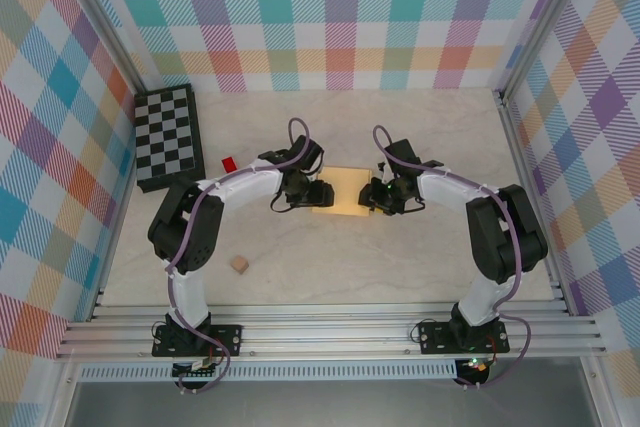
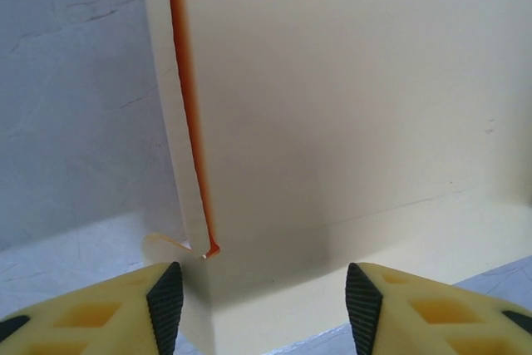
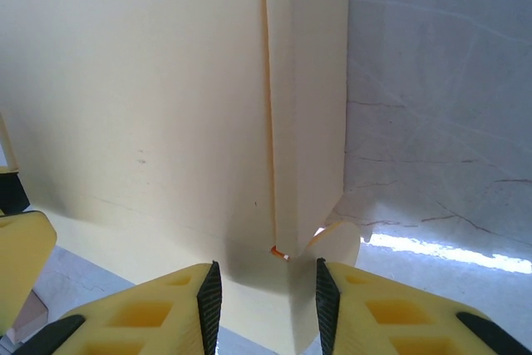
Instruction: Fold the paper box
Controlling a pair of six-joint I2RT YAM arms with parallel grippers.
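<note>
The paper box (image 1: 345,190) lay flat on the table (image 1: 400,262) between my pincers; both side flaps looked folded in, but I think it was no box yet; my left pincer (image 2: 263,297) and right pincer (image 3: 268,293) stood open, one at each side edge.

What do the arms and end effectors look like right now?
Both the left arm and right arm have white links, bulky black joints and black bases, with a purple cable running along each. The left end effector and right end effector have yellow moulded fingers with black pads.
</note>
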